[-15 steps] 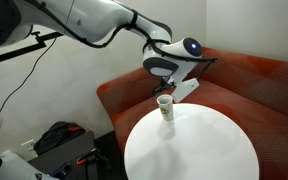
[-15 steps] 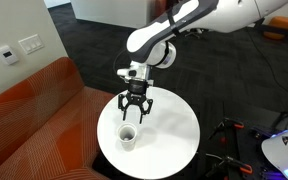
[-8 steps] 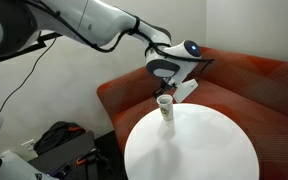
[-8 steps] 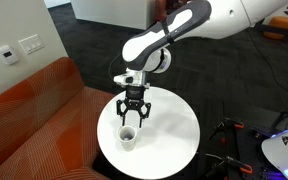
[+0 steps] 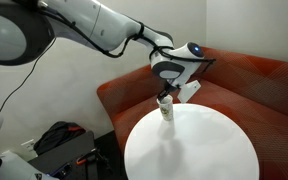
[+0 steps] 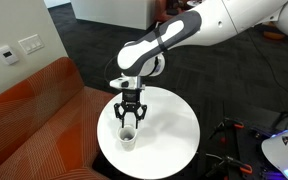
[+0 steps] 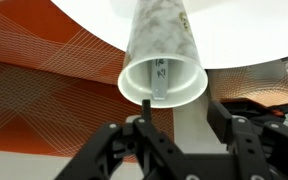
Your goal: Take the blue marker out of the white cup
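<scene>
Blue marker point(image 7: 159, 78) standing upright in white cup point(image 7: 162, 40), gripper point(image 6: 130, 124) spread above

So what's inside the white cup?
In the wrist view, one slim blue marker stands inside the small white paper cup; nothing else shows in the cup. Its bottom end is too dim to tell. In an exterior view the cup's side covers most of it. The open claw hangs above.

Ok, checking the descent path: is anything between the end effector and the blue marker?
Nothing: in the wrist view the stretch from the open end effector to the blue marker inside the white cup is bare.
</scene>
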Motion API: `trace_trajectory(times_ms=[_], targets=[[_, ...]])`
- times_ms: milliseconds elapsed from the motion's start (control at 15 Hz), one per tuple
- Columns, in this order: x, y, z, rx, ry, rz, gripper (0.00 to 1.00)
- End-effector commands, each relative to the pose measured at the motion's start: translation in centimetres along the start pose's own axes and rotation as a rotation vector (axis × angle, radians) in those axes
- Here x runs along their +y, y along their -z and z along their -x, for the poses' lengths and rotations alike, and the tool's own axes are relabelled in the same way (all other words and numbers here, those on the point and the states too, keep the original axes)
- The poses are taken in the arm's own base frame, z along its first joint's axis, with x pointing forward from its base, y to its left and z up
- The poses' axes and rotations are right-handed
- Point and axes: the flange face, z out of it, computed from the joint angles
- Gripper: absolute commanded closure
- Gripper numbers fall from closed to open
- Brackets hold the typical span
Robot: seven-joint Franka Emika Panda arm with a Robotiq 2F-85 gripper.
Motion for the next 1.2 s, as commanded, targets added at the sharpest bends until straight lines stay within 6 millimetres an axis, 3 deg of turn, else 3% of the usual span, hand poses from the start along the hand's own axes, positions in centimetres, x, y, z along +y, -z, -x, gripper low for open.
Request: trace_trajectory(times_ms=[0,1133], targets=[[1.5,-0.1,-0.1,-0.033,-0.013,-0.004,0.43],[3.0,-2.9,-0.4,-0.070,0.027,-0.060,0.58]])
